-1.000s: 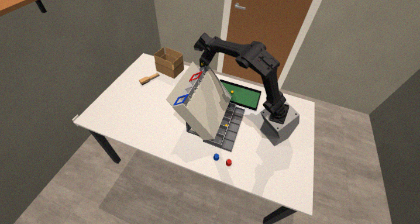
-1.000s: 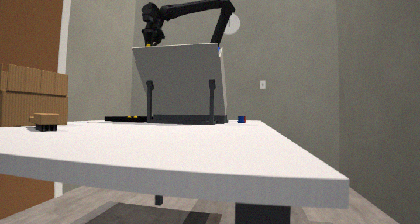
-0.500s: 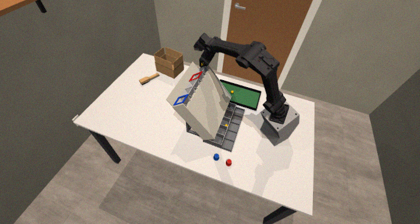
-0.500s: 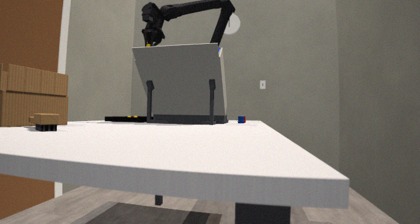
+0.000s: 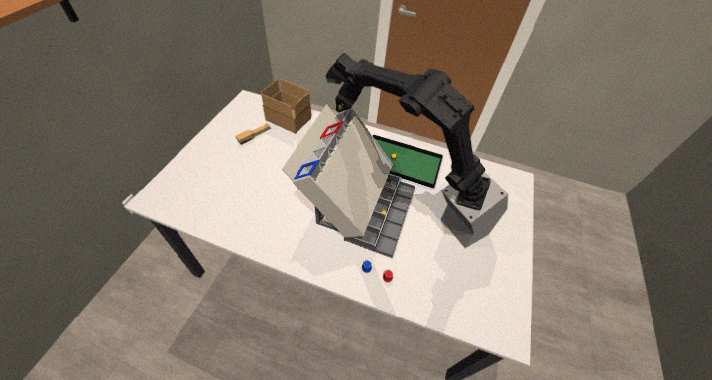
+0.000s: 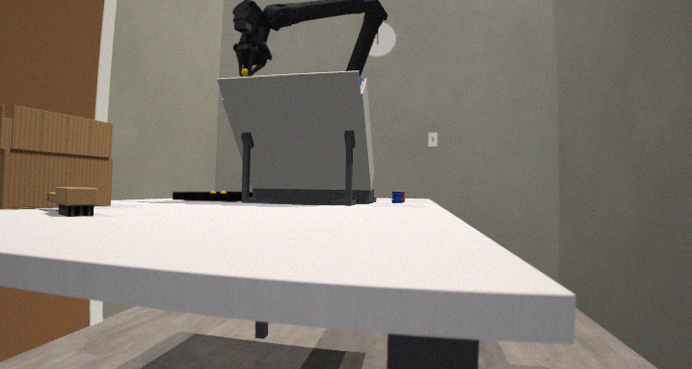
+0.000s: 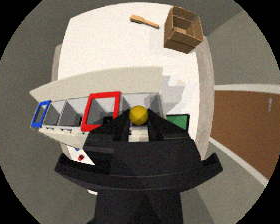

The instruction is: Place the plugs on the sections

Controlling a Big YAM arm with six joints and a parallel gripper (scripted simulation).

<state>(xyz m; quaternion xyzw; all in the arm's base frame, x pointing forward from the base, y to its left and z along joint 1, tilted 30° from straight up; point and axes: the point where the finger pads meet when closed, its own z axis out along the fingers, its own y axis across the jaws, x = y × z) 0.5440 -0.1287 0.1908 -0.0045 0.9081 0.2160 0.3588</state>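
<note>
My gripper (image 5: 340,106) is shut on a yellow marble (image 7: 138,116) and holds it just above the top edge of the tilted cover. In the wrist view the marble hangs over the plain funnel (image 7: 139,104) right of the red-banded funnel (image 7: 102,110). The blue-banded funnel (image 7: 40,113) is at the far left of the row. In the top view I see the red-banded funnel (image 5: 331,129) and the blue-banded funnel (image 5: 305,169). The marble also shows in the exterior view (image 6: 245,71). The blue plug (image 5: 367,265) and the red plug (image 5: 387,275) stand on the table in front of the sectioned tray (image 5: 386,217), which holds one marble (image 5: 383,211).
A green marble tray (image 5: 413,161) with two marbles (image 5: 393,155) lies behind the cover. A cardboard box (image 5: 286,103) and a wooden brush (image 5: 252,133) are at the far left of the table. The arm's base (image 5: 472,205) stands at the right.
</note>
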